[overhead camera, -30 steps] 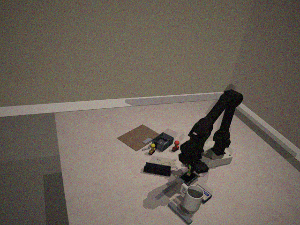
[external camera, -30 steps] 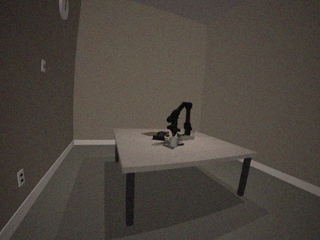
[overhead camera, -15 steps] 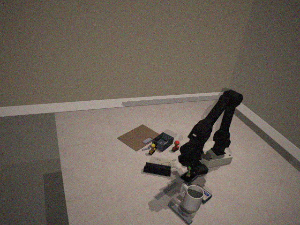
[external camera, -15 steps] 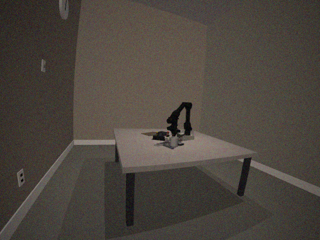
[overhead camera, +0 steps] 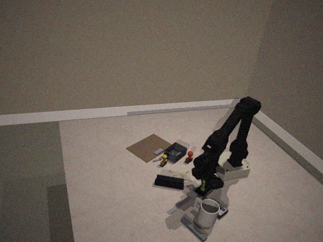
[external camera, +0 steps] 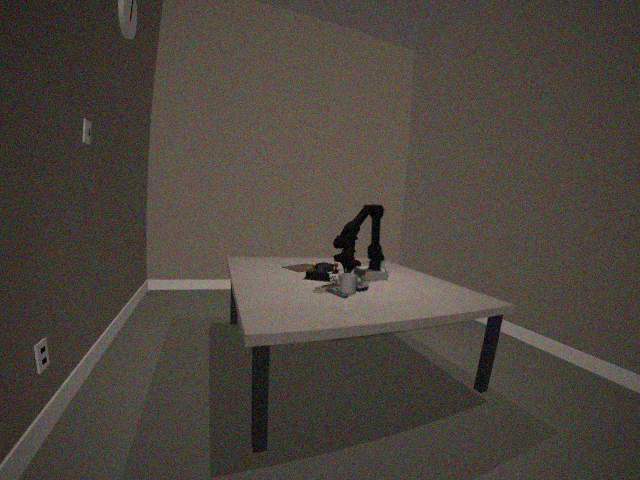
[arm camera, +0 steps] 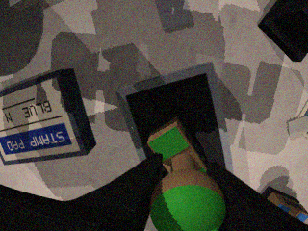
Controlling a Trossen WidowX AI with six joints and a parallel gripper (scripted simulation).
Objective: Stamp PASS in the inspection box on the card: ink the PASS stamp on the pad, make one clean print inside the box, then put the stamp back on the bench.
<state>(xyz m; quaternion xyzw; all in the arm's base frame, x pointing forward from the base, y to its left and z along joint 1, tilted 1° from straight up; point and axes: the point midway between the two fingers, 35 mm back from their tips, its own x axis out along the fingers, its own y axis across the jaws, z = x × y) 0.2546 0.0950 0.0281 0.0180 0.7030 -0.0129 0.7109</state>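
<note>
My gripper [overhead camera: 204, 180] [arm camera: 185, 165] is shut on the stamp with the green knob [overhead camera: 203, 185] [arm camera: 189, 207]. It holds the stamp upright over the near part of the open black ink pad [overhead camera: 199, 191] [arm camera: 168, 102]. The stamp's foot appears at or just above the pad; contact cannot be told. Its word cannot be read. A lid marked STAMP PAD, BLUE [overhead camera: 222, 209] [arm camera: 39, 139] lies beside the pad. The pale card [overhead camera: 177, 174] lies behind the black block, under patchy shadow; its box and any print cannot be made out.
A white mug [overhead camera: 207, 216] [external camera: 347, 284] stands close to the pad. A grey bar [overhead camera: 193, 229] lies beside it. A black block [overhead camera: 169, 181] [arm camera: 289, 29], a yellow-knobbed stamp [overhead camera: 163, 160], a red-knobbed stamp [overhead camera: 189, 157], a dark tray [overhead camera: 180, 156] and a brown mat [overhead camera: 146, 148] lie farther off.
</note>
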